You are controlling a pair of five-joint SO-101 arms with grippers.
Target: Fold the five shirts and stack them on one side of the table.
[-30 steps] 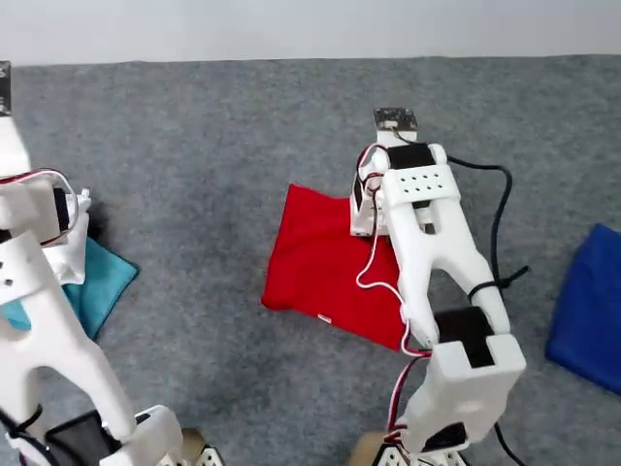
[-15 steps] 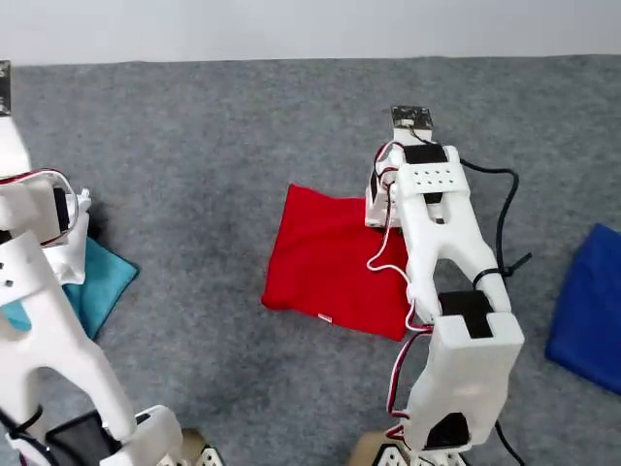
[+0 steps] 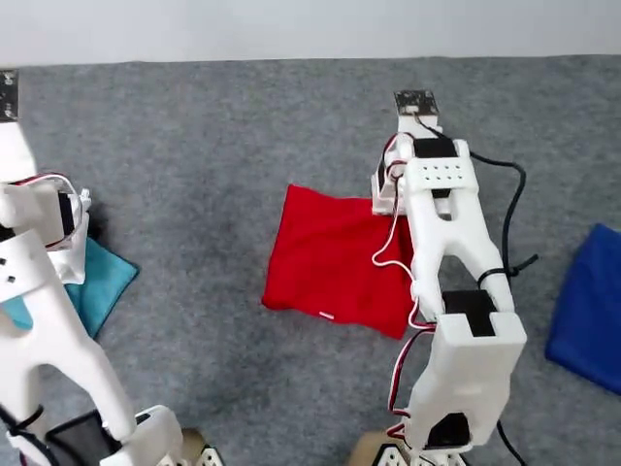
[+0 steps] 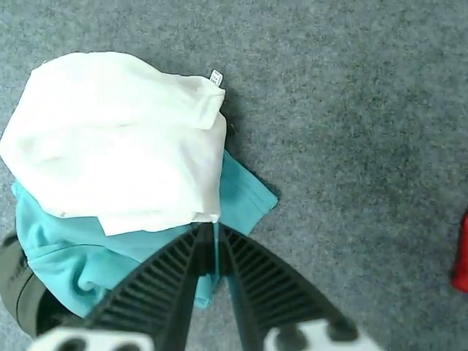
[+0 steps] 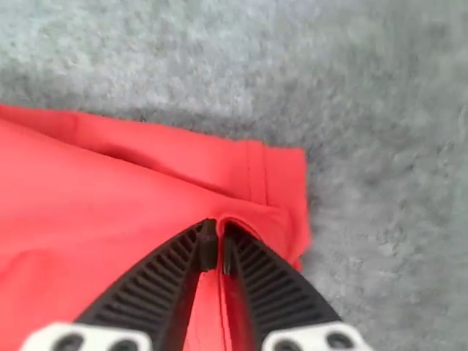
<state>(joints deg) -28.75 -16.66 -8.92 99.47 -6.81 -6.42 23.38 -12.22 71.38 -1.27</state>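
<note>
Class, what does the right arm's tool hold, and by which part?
The right tool is shut on the red shirt, pinching a raised fold of cloth near one corner.

both arms, left arm (image 3: 44,291) and right arm (image 3: 456,252), are white shells with black servo blocks (image 3: 471,306). the right arm's plate (image 3: 439,173) is dotted with holes; a black cable (image 3: 511,209) loops just beside that plate, and red-and-white wires (image 3: 391,248) trail near it. the left claw (image 4: 210,232) and right claw (image 5: 218,228) are black and ribbed.

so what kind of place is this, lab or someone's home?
Most likely a robotics test bench, not certain: grey felt-like mat over the table, two white arms with exposed wiring, and a red shirt, blue shirt and teal shirt laid out like test props.
</note>
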